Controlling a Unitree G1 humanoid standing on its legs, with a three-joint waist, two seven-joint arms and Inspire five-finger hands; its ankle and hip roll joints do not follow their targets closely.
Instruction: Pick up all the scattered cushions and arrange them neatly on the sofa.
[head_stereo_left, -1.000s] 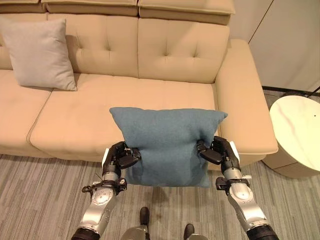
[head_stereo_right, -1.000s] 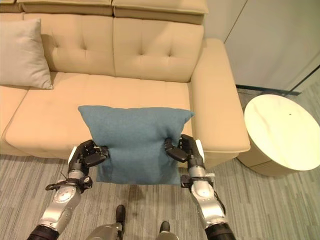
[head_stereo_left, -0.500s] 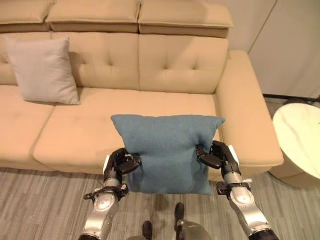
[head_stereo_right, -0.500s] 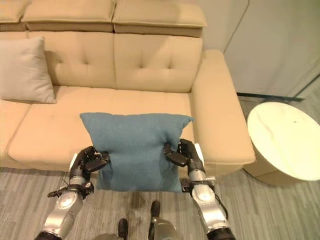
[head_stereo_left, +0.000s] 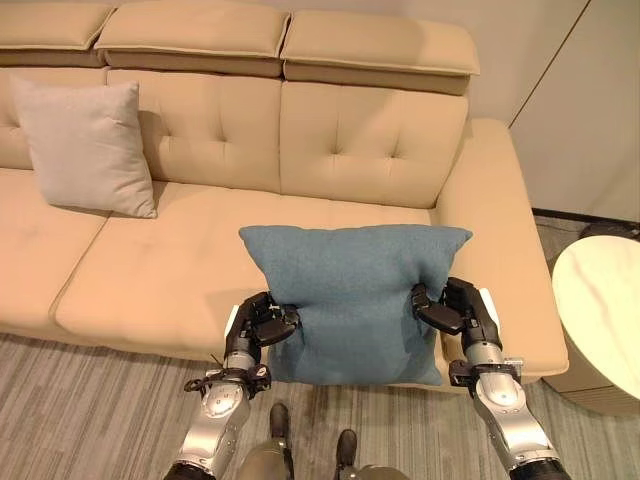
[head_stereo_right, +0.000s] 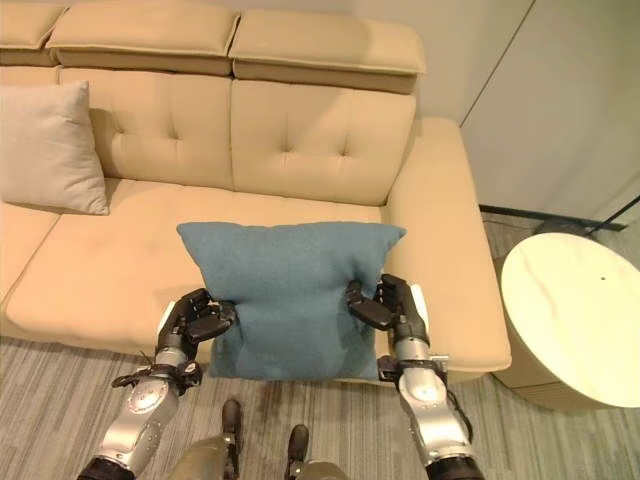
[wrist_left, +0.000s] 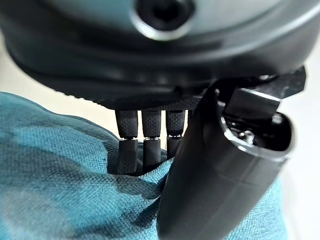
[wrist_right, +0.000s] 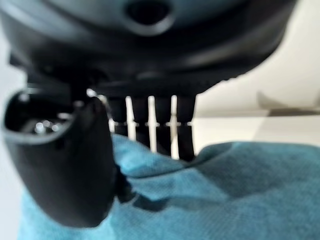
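Blue cushion (head_stereo_left: 352, 300) hangs between your fingers above sofa (head_stereo_left: 180, 260) seat front. Left hand (head_stereo_left: 262, 322) and right hand (head_stereo_left: 458, 310) pinch opposite edges, thumbs clamping fabric, keeping it flat for placement.

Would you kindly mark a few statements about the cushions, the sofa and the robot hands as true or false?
1. Both robot hands pinch the teal fabric cushion: true; left robot hand, right robot hand.
2. The teal cushion lies on the floor: false; it is held up in front of the beige tufted sofa.
3. A grey square cushion leans against the sofa back: true.
4. The round white side table carries a cushion: false; no cushion on it.
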